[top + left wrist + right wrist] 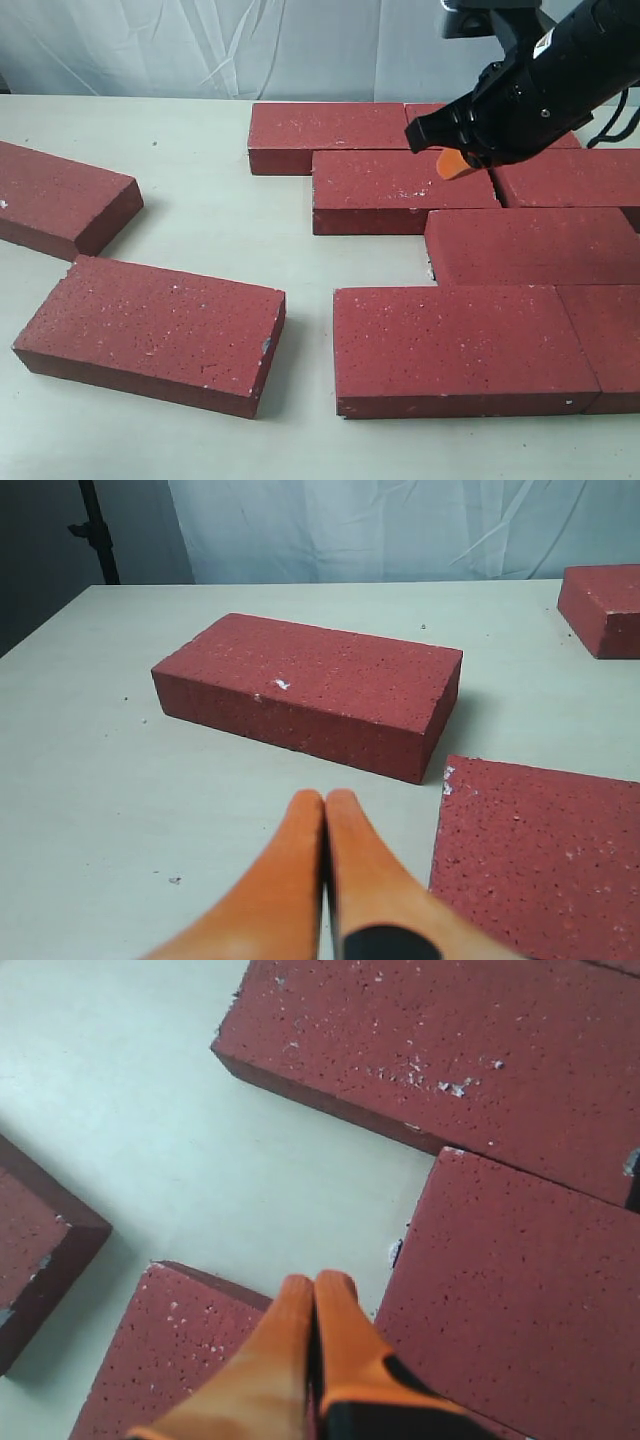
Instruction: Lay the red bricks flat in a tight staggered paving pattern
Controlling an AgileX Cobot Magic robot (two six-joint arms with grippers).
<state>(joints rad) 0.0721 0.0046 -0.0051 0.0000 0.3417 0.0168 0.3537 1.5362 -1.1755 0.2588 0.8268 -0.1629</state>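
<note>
Against white drapes point(150, 45), red bricks point(150, 330) lie on pale table point(200, 190); left tool point(325, 802) and right tool point(314, 1284) closed.

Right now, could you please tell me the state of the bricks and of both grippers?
Laid bricks: flat, in staggered rows, with small gaps.
Near loose brick: flat, askew, apart from the rows.
Far loose brick: flat, askew, apart, partly out of frame.
Left gripper: shut, empty.
Right gripper: shut, empty, over the rows.
</note>
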